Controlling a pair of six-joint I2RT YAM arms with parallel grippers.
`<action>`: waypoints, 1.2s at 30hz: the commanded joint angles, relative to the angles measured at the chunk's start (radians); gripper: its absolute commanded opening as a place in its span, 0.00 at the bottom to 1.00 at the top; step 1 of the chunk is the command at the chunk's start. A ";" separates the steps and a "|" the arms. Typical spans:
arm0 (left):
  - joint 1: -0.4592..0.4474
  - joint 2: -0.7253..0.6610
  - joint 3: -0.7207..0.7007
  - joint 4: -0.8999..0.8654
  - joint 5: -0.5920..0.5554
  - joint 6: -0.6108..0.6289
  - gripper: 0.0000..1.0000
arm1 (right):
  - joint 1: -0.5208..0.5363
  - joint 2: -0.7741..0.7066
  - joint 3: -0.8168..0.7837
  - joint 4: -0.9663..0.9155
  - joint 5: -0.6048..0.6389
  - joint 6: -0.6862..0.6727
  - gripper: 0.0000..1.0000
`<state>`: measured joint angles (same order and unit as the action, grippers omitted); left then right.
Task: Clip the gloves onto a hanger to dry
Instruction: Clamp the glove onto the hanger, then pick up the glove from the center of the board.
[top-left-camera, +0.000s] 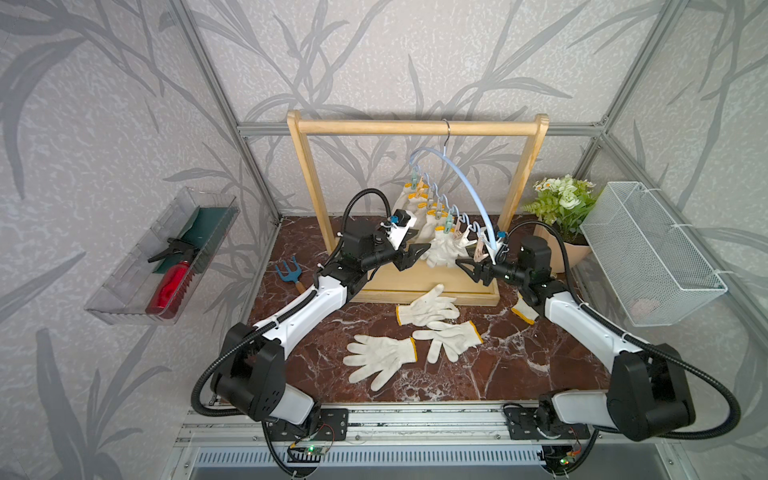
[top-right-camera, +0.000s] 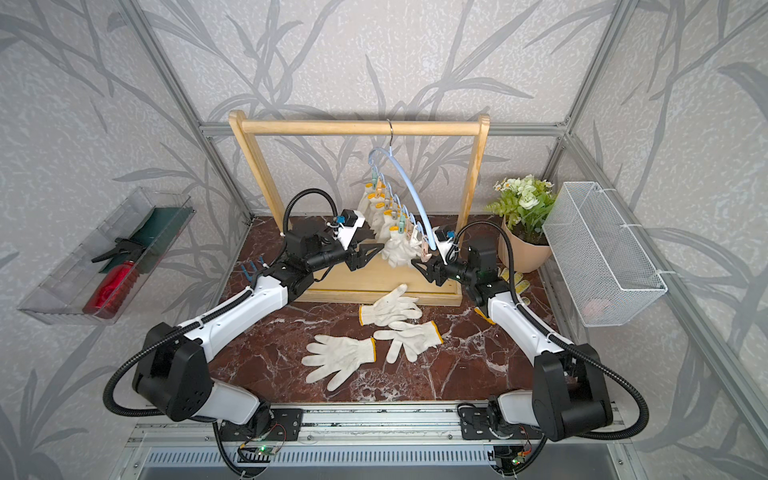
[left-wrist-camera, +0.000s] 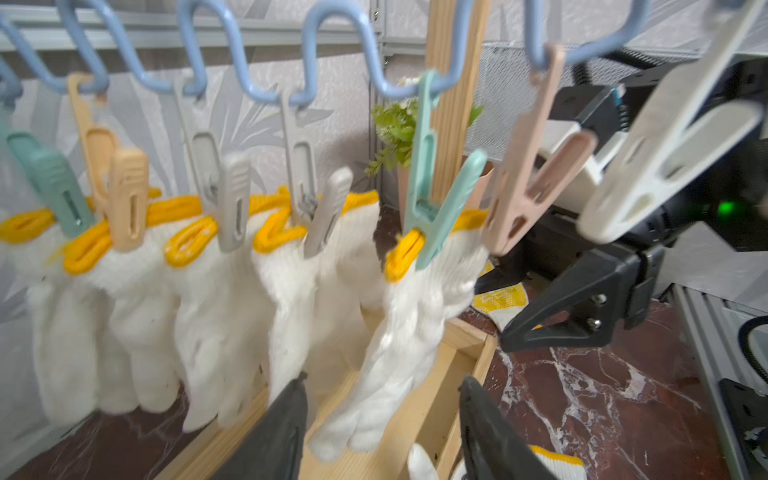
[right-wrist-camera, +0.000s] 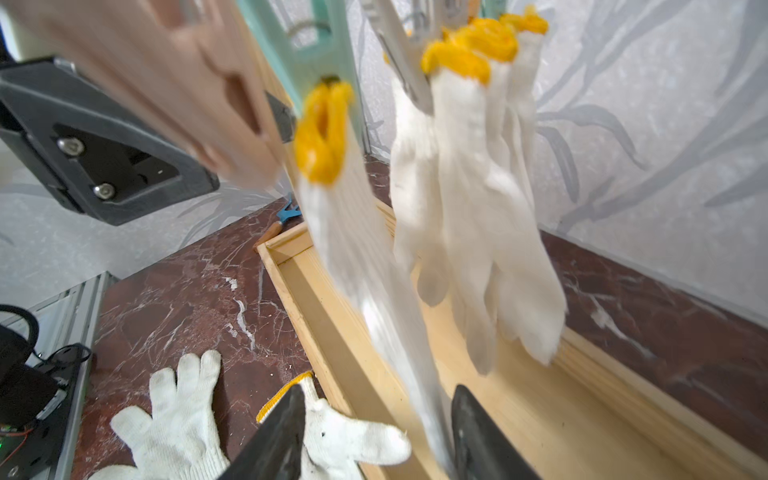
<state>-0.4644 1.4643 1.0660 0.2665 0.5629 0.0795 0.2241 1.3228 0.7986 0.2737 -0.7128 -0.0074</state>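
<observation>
Between the two grippers, level with their fingertips, hangs the nearest glove (left-wrist-camera: 419, 299). It is pinched at its yellow cuff by a teal clip (left-wrist-camera: 436, 216) on the hanger (top-left-camera: 472, 188). The left gripper (left-wrist-camera: 382, 378) faces this glove from one side with its fingers spread wide and nothing pinched. In its wrist view the glove's fingers dangle just beyond the gap. The right gripper (right-wrist-camera: 378, 388) faces the glove from the opposite side, fingers also spread apart. The blurred glove runs down through the gap, and I cannot tell whether the cloth touches a pad.

Beyond the left gripper, along the hanger away from the right gripper, the hung gloves (left-wrist-camera: 216, 316) form a close row. Each is held by its yellow cuff in its own clip. On the right gripper's side of the teal clip, two pink clips (left-wrist-camera: 528, 174) and a white clip (left-wrist-camera: 673, 145) hang with nothing in them. The second pink one is just above the right gripper.

Above both grippers the hanger's hook sits over the top bar of the wooden rack (top-left-camera: 415, 126). The hanger tilts, so the end by the right gripper hangs lowest.

Below the grippers and back toward the arm bases, three loose gloves (top-left-camera: 380, 359) lie flat on the table (top-left-camera: 519, 365), near one another. A fourth glove (top-left-camera: 524, 311) lies partly under the right arm
</observation>
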 joint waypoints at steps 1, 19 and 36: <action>0.005 -0.046 -0.079 -0.051 -0.144 0.004 0.58 | 0.024 -0.043 -0.072 -0.003 0.120 0.086 0.56; 0.004 -0.030 -0.377 0.010 -0.298 -0.227 0.57 | 0.384 0.059 -0.180 -0.096 0.473 0.231 0.47; 0.012 -0.127 -0.449 -0.006 -0.442 -0.261 0.57 | 0.622 0.467 0.138 -0.168 0.576 0.113 0.49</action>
<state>-0.4603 1.3678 0.6426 0.2649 0.1764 -0.1612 0.8337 1.7618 0.8913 0.1238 -0.1680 0.1429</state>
